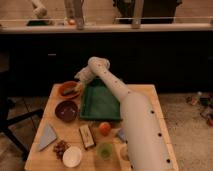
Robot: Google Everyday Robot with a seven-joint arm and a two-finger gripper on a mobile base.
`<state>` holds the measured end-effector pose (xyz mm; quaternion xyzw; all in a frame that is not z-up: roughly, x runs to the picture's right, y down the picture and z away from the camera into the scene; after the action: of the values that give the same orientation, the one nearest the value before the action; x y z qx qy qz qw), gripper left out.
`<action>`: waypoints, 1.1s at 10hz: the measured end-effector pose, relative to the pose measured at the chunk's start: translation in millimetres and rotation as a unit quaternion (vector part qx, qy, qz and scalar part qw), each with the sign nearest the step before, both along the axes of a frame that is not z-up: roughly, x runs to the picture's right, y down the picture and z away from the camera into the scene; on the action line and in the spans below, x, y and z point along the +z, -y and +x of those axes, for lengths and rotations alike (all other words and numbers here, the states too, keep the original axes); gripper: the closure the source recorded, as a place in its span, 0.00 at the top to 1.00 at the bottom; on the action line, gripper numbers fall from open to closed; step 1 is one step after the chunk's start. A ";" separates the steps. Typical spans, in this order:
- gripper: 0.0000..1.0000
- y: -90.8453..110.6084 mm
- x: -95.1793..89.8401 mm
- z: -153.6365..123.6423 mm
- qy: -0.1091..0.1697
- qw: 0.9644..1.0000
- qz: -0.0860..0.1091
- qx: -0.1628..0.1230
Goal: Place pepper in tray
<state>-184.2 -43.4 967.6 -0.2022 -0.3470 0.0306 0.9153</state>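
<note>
Over the orange plate (64,88) hangs the pincer (79,85); whether it grips, I cannot tell. Small, dark green pepper (70,92) lies there, beside the big green tray (100,104).

1. One camera looks down from above the near edge of the wooden table (152,100), facing a dark counter (150,55) behind it.
2. The robot's pale arm (135,125) rises from the lower right, close to the lens.
3. Most of the tabletop fits in view.
4. The gripper (78,84) hangs left of centre; from the jaws, the tray (100,106) lies just rightward and nearer the camera, and the orange plate (63,88) just leftward.
</note>
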 end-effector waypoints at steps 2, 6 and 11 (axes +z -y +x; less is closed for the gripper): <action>0.27 1.3 -2.0 0.1 0.010 1.000 0.002 0.004; 0.08 5.1 -7.8 -2.3 0.033 0.999 0.009 0.004; 0.08 2.8 -5.6 -0.7 0.033 0.999 0.008 -0.002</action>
<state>-184.9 -46.2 962.0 -0.1965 -0.3771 0.0194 0.9049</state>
